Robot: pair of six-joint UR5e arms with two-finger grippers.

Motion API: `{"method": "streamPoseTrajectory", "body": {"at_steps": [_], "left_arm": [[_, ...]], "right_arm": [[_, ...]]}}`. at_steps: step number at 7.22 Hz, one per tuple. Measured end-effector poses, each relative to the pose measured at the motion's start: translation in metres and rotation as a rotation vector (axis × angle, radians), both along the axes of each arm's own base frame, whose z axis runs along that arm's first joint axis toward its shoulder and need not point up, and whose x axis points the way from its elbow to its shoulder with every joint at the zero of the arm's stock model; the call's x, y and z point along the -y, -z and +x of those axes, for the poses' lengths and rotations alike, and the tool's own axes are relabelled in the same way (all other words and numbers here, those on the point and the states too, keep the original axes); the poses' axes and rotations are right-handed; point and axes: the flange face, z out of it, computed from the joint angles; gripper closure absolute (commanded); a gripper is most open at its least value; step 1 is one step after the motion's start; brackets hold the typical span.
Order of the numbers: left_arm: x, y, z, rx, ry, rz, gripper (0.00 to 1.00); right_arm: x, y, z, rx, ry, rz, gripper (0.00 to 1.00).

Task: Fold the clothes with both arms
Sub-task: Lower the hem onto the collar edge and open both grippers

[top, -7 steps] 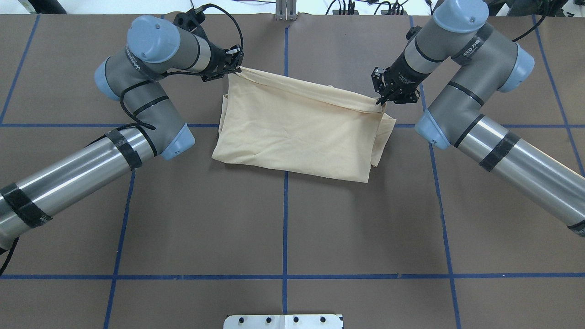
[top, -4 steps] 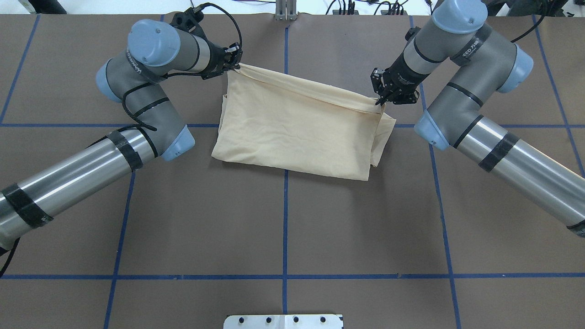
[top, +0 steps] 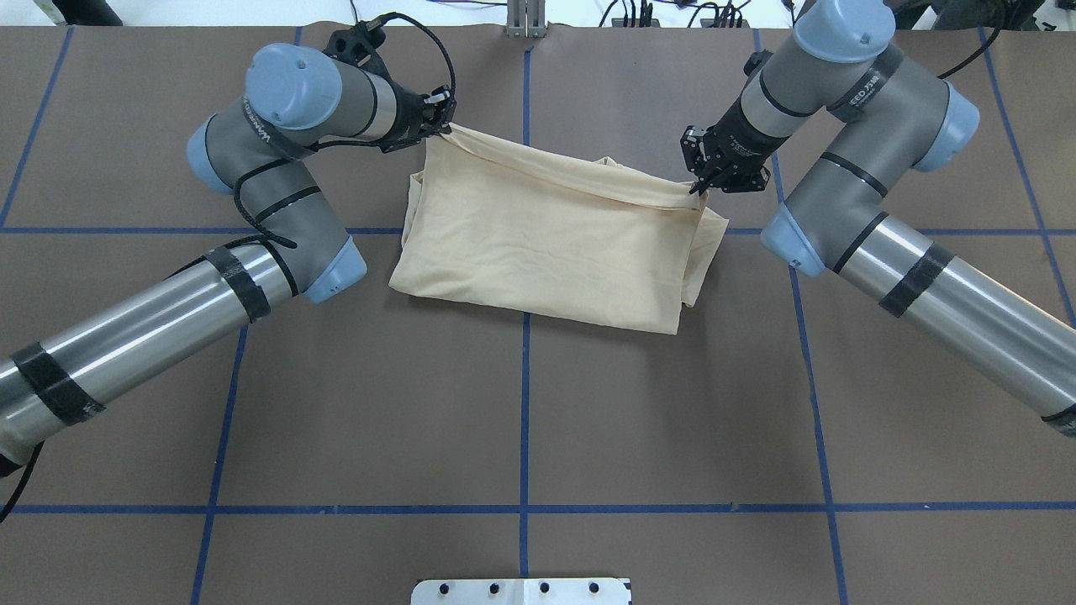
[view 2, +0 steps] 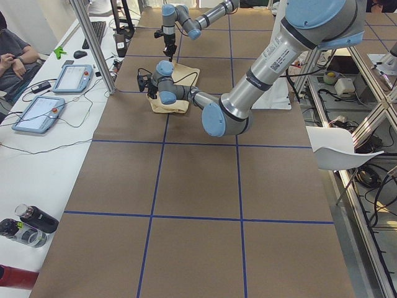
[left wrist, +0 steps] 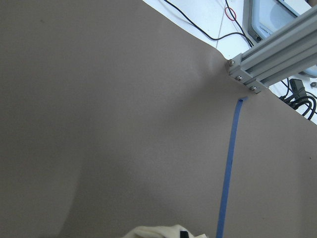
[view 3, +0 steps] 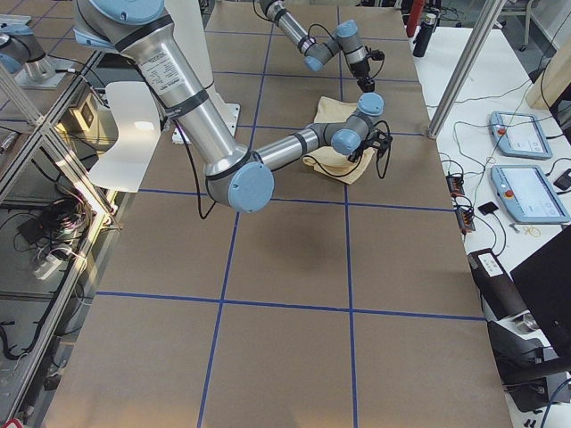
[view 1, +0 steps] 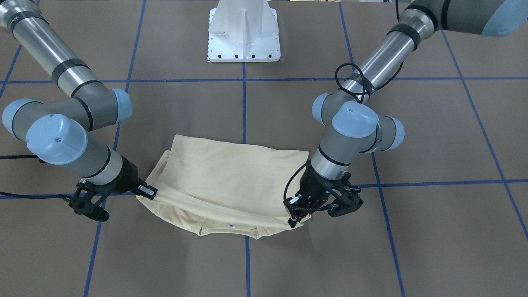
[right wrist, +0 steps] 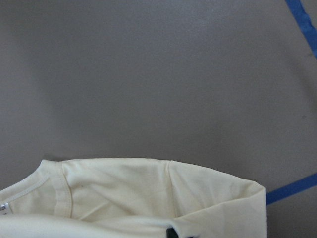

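- The shirt point(top: 546, 244) lies in the upper middle of the overhead view on the brown table point(top: 521, 403). It is gathered into a rough rectangle that slants a little down to the right, and its print does not show.
- The left gripper point(top: 441, 126) is clamped on the shirt's upper left corner in that view, and the right gripper point(top: 699, 183) is clamped on the upper right corner. The edge between them is raised off the table and sags slightly in the middle.
- In the front-facing view that held edge sits at the lower middle of the frame with the neck tag point(view 1: 232, 226) just below it. From this we judge that we are holding the hem end above the collar end.
- We take the step in hand to be laying this end down on the collar end, at the top of the overhead view, to halve the rectangle.
- To do it well, we should move both grippers at one height and one pace so the held edge travels straight.
- The shirt lies askew, so we should line up with its own collar edge, not with the blue tape line point(top: 524, 403).
- We should pull only lightly: too much tension would drag the resting layers, and too little would leave a wrinkled middle.
- The loose layers peeking out at the shirt's right side could shift, so we should lay the edge down flush before letting go.
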Motion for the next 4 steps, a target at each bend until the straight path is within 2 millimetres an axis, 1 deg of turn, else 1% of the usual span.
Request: {"method": "streamPoseTrajectory", "body": {"at_steps": [1, 2, 3, 4], "left_arm": [[-0.0007, -0.0003, 0.0003, -0.002, 0.0, -0.003, 0.66], [-0.0012, -0.0014, 0.0004, -0.003, -0.001, -0.004, 0.04], [-0.0015, -0.0021, 0.0002, -0.004, -0.001, -0.003, 0.0], [-0.002, -0.0015, -0.0004, -0.007, -0.001, -0.001, 0.0]], "right_arm": [[-0.0009, 0.0005, -0.0015, 0.001, 0.004, 0.002, 0.7], [-0.0014, 0.0006, -0.0023, 0.001, 0.006, 0.003, 0.11], [-0.0015, 0.0, -0.0025, -0.001, 0.004, 0.004, 0.01], [-0.0012, -0.0014, -0.0022, -0.006, 0.0, 0.004, 0.01]]}}
